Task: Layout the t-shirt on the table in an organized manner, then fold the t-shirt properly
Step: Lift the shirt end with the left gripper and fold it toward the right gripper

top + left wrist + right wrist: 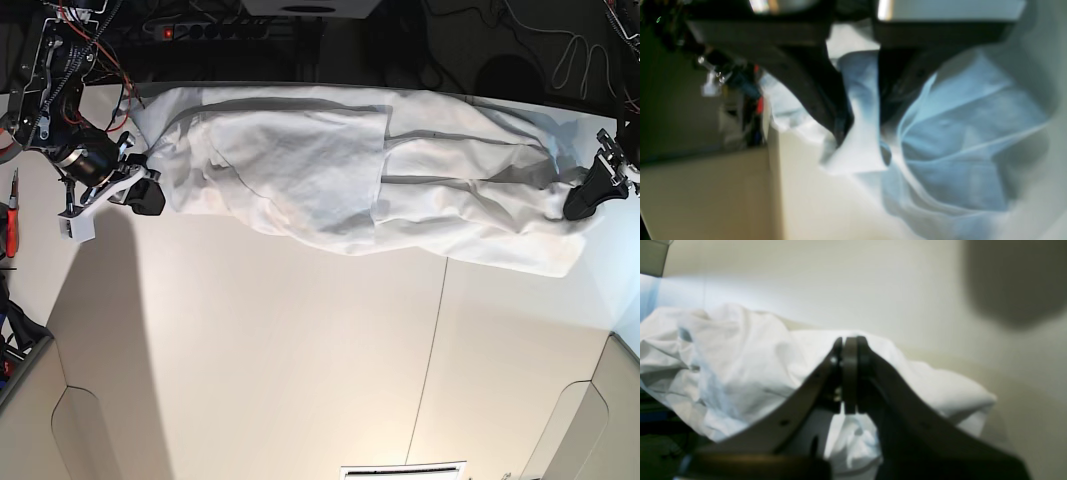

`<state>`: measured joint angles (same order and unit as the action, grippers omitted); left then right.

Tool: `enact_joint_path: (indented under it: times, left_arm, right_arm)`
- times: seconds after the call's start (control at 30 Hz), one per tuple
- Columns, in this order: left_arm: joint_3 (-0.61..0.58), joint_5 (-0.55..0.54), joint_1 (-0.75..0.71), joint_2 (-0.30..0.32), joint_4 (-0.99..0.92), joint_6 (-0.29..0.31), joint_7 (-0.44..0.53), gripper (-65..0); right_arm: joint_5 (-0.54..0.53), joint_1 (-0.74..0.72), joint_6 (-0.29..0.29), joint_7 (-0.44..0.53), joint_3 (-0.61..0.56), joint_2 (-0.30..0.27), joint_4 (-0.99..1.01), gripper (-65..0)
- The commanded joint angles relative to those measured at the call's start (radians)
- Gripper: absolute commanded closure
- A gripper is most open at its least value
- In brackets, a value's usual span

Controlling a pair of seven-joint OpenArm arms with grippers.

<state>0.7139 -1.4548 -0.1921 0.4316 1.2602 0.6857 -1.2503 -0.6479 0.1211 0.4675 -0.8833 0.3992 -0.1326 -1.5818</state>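
The shirt [350, 190] is stretched out sideways along the far edge of the table [300, 350], bunched and rumpled rather than flat, with long folds running along its length and one layer lapped over the middle. It sits between the two arms, with all the near part of the table bare apart from the thin dark seam [430, 350] running across it. The left gripper [583, 200] is at the shirt's end on the right side of the base view, and in the left wrist view its dark fingers [826, 90] are pinched down on a fold of white cloth [860, 146], so it's clamped on the shirt. The right gripper [146, 195] is at the other end, touching the shirt's edge. In the right wrist view its fingertips [850, 373] are pressed together with the crumpled shirt [746, 363] lying behind and below them, but I honestly can't tell if there's any cloth caught between them. No containers anywhere on the table, just the shirt.
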Motion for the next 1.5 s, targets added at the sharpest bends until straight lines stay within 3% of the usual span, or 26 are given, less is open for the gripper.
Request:
enact_joint_path:
  times: [0.0, 0.23, 0.47, 0.6, 0.73, 0.83, 0.87, 1.0, 1.1, 1.17, 1.27, 1.37, 1.47]
  left_arm:
    - [-0.003, -0.029, 0.003, 0.005, 0.066, 0.012, -0.003, 0.0]
    - [-0.235, -0.029, 0.001, -0.082, 0.364, 0.012, -0.022, 0.0]
    - [-0.538, -0.022, 0.004, -0.181, 0.415, 0.012, 0.013, 0.0]
    - [-0.647, 0.127, 0.004, -0.252, 0.415, 0.012, 0.111, 0.0]
    - [-0.72, 0.209, 0.007, -0.294, 0.415, 0.012, 0.125, -1.0]
    - [-0.756, 0.202, 0.009, -0.296, 0.415, 0.012, 0.126, -28.6]
    - [-0.757, 0.19, 0.01, -0.296, 0.416, 0.012, 0.125, -32.0]
    - [-0.72, 0.134, 0.009, -0.296, 0.489, 0.012, 0.106, -32.2]
    - [-0.624, 0.157, 0.009, -0.296, 0.617, 0.012, 0.068, -32.2]
    - [-0.534, 0.248, 0.009, -0.296, 0.695, 0.012, 0.082, -32.1]
    - [-0.403, 0.459, 0.009, -0.292, 0.741, 0.012, 0.194, -32.1]
    - [-0.358, 0.653, 0.009, -0.261, 0.712, -0.069, 0.305, -32.2]
    - [-0.361, 0.743, 0.012, -0.228, 0.645, -0.103, 0.381, -32.5]
  right_arm:
    - [-0.018, -0.007, 0.012, 0.011, 0.006, -0.008, -0.016, 0.0]
    - [-0.017, -0.007, 0.012, 0.006, 0.006, -0.008, -0.016, 0.0]
    - [-0.014, -0.007, 0.012, -0.008, 0.006, -0.008, -0.016, 0.0]
    - [-0.014, -0.007, 0.012, -0.008, 0.006, -0.008, -0.016, 0.0]
    - [-0.014, -0.007, 0.012, -0.007, 0.006, -0.008, -0.016, 0.0]
    - [-0.014, -0.007, 0.012, -0.007, 0.006, -0.008, -0.016, 0.0]
    - [-0.014, -0.007, 0.012, -0.007, 0.006, -0.008, -0.016, 0.0]
    - [-0.014, -0.007, 0.012, -0.007, 0.006, -0.008, -0.016, 0.0]
    - [-0.014, -0.007, 0.013, -0.007, 0.006, -0.008, -0.016, 0.0]
    - [-0.014, -0.007, 0.013, -0.007, 0.006, -0.008, -0.016, 0.0]
    - [-0.014, -0.007, 0.012, -0.007, 0.006, -0.008, -0.016, 0.0]
    - [-0.014, -0.007, 0.012, -0.007, 0.006, -0.008, -0.016, 0.0]
    - [-0.014, -0.009, 0.013, -0.006, 0.006, -0.008, -0.016, 0.0]
